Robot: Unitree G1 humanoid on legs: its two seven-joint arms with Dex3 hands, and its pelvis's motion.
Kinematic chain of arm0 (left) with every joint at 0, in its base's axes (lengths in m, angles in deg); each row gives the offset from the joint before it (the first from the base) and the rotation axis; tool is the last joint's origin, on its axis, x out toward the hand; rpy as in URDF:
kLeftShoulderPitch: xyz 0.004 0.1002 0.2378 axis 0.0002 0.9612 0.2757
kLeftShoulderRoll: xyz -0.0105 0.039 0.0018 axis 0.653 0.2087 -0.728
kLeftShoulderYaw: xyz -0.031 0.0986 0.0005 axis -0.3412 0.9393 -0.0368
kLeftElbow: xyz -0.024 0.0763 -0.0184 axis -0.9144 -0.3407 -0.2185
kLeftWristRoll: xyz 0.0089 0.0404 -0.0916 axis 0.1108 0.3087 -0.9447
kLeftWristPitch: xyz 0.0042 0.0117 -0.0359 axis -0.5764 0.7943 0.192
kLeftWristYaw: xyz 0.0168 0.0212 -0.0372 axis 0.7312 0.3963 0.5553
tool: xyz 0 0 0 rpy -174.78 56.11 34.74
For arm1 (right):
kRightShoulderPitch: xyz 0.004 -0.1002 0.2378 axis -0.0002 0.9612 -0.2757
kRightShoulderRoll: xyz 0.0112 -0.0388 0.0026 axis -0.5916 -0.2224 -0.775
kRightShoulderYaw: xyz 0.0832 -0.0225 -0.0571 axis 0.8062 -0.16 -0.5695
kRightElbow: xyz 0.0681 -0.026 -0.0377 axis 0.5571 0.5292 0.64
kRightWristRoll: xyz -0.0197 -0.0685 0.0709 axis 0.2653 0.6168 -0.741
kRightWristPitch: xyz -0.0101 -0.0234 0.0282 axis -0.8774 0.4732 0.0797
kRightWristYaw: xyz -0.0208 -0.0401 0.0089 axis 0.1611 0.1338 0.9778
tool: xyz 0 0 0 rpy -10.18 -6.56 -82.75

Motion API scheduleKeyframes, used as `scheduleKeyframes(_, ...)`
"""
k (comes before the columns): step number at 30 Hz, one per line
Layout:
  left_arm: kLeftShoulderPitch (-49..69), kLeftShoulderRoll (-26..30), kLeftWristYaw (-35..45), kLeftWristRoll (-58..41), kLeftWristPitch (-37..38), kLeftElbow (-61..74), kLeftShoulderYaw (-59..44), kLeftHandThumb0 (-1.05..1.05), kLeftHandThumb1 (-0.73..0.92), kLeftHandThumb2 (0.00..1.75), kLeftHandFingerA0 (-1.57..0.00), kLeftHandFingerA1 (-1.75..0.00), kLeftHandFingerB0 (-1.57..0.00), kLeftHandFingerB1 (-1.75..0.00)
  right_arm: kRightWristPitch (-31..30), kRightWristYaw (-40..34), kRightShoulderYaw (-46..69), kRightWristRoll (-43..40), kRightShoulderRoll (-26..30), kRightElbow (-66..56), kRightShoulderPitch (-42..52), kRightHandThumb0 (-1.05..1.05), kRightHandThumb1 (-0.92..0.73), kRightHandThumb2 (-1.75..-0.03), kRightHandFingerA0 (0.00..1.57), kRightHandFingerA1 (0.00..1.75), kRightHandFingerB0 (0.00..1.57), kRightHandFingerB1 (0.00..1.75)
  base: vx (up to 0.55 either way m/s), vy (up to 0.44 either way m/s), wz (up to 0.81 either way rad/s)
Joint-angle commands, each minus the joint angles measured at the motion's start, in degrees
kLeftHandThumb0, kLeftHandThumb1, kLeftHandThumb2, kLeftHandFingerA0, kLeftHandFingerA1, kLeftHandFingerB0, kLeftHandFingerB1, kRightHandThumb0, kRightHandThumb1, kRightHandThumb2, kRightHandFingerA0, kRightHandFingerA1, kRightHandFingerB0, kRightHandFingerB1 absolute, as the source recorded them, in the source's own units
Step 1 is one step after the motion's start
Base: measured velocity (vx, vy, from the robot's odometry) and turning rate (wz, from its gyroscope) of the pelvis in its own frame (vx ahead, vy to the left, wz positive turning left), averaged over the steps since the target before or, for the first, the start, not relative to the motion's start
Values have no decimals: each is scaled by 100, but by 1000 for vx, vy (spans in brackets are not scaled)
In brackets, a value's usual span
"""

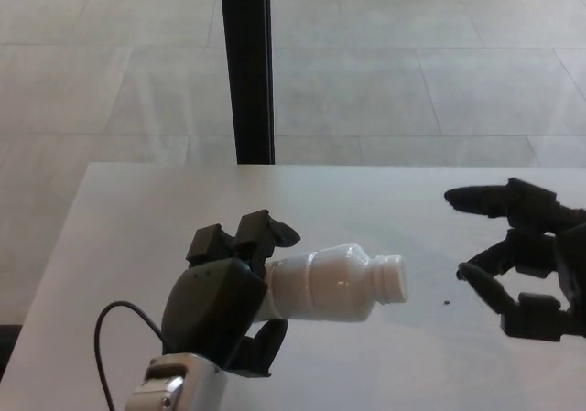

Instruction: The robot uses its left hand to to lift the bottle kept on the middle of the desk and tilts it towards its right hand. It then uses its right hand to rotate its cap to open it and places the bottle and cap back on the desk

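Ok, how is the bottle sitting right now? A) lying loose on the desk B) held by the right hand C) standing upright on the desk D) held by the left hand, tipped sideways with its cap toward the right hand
D: the left hand grips the bottle nearly sideways, its cap facing the open right hand, which does not touch it.
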Motion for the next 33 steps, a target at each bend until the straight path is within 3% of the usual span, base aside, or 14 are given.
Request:
scheduleKeyframes(1, -41, -186, -291, 38, 307, -153, -85, 20, 35, 158, -106, -173, -95, -142, 73, -97, -232, 352, -105, 115, 256, -59, -57, -59, 77, 96, 55, 42, 0, 0, 0)
scheduleKeyframes(2, -49, -229, -305, 78, 295, -162, -76, 12, 64, 130, -118, -124, -115, -120, 140, -100, -287, 407, -111, 152, 309, -59, -58, -59, 77, 97, 54, 42, 0, 0, 0)
scheduleKeyframes(5, -37, -293, -340, 117, 315, -177, -77, 14, 63, 129, -118, -124, -114, -119, 243, -141, -354, 545, -124, 204, 364, -59, -56, -60, 78, 96, 55, 43, 0, 0, 0)
scheduleKeyframes(6, -29, -299, -359, 130, 346, -191, -73, 22, 35, 156, -105, -172, -95, -143, 259, -144, -375, 575, -129, 220, 389, -60, -56, -60, 79, 97, 54, 43, 0, 0, 0)
scheduleKeyframes(14, 45, -308, -285, 112, 334, -161, -102, 19, 35, 157, -103, -174, -93, -147, 11, 38, -427, 748, 39, 328, 373, -61, -59, -58, 75, 89, 48, 38, 0, 0, 0)
scheduleKeyframes(15, 66, -300, -227, 98, 291, -132, -111, 19, 36, 156, -102, -173, -92, -145, -27, 18, -403, 767, 28, 334, 317, -66, -48, -89, 76, 90, 41, 53, 0, 0, 0)
scheduleKeyframes(16, 75, -284, -183, 123, 242, -113, -103, 18, 35, 156, -99, -173, -89, -145, -89, 0, -390, 815, 27, 300, 284, -61, -59, -58, 74, 94, 49, 38, 0, 0, 0)
scheduleKeyframes(19, 126, -263, -206, 67, 342, -133, -119, 17, 42, 148, -102, -173, -90, -144, -127, -92, -299, 827, -62, 302, 164, -59, -59, -58, 77, 94, 50, 38, 0, 0, 0)
scheduleKeyframes(33, 124, -294, -366, 114, 550, -277, -122, 18, 40, 152, -102, -174, -91, -146, -133, -191, -360, 1122, -224, 204, 73, -58, -60, -59, 82, 99, 50, 38, 0, 0, 0)
